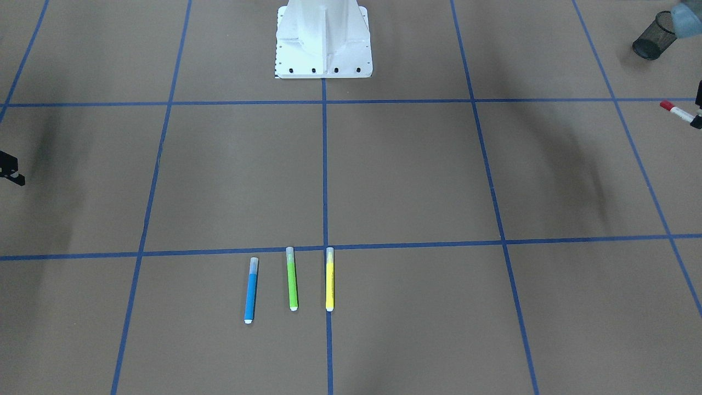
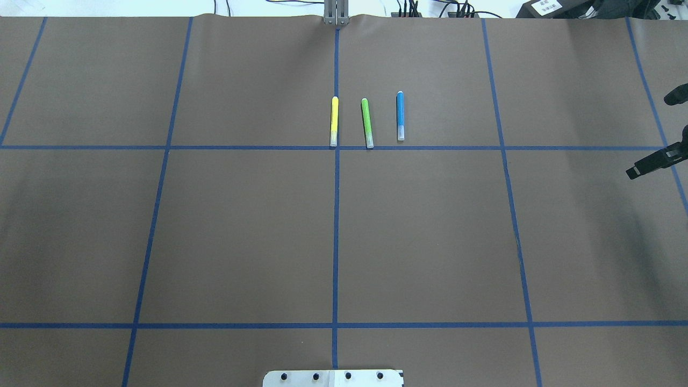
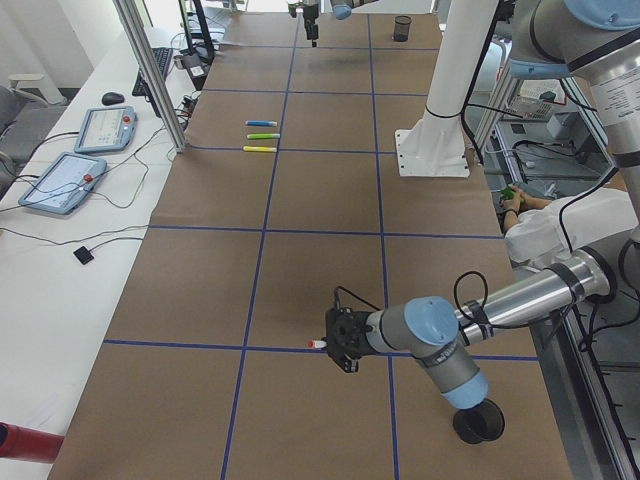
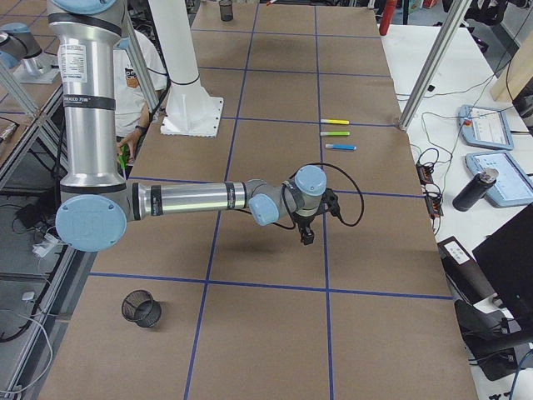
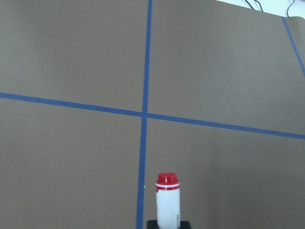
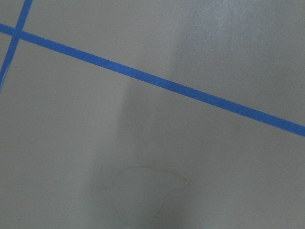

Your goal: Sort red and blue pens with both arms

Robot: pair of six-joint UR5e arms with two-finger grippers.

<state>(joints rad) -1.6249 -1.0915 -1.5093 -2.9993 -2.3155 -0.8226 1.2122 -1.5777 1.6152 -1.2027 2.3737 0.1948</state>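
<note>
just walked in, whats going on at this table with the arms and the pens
The robot is sorting pens. Its left end effector is shut on the red marker, holding it well above the table not far from a black mesh cup. The blue pen lies untouched in a row with the green pen and the yellow pen. The right end effector hovers over bare paper, with nothing visible in it.
</note>
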